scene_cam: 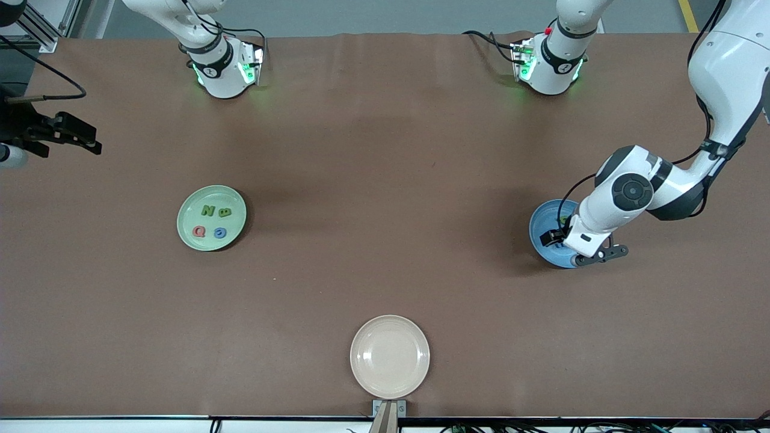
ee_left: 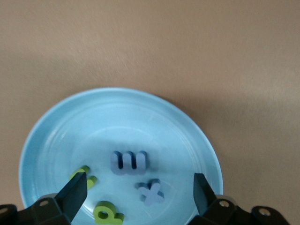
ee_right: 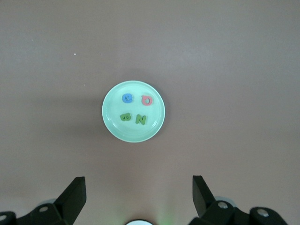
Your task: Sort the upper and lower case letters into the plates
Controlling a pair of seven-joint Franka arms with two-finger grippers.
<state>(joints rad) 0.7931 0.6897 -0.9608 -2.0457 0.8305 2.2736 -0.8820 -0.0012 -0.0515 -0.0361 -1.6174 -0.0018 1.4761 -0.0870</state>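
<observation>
Both my grippers hang open and empty, with every letter I can see lying in a plate.

My left gripper (scene_cam: 556, 236) sits at the right of the front frame, low over the blue plate (scene_cam: 539, 240); in the left wrist view its two fingers (ee_left: 75, 194) are spread wide with nothing between them, and under them, low in that frame, lie a blue m (ee_left: 128, 162), a blue x (ee_left: 150, 192), a green p (ee_left: 107, 213) and another green letter (ee_left: 85, 176) partly hidden by a finger. My right gripper (scene_cam: 72, 135) waits at the left edge of the front frame, its fingers (ee_right: 74, 197) also spread and empty. The pale green plate (scene_cam: 185, 237), left of center, holds a green N (scene_cam: 208, 210), a green B (scene_cam: 225, 212), a red Q (scene_cam: 199, 231) and a blue G (scene_cam: 220, 232). A beige plate (scene_cam: 390, 356) sits at bottom center.
</observation>
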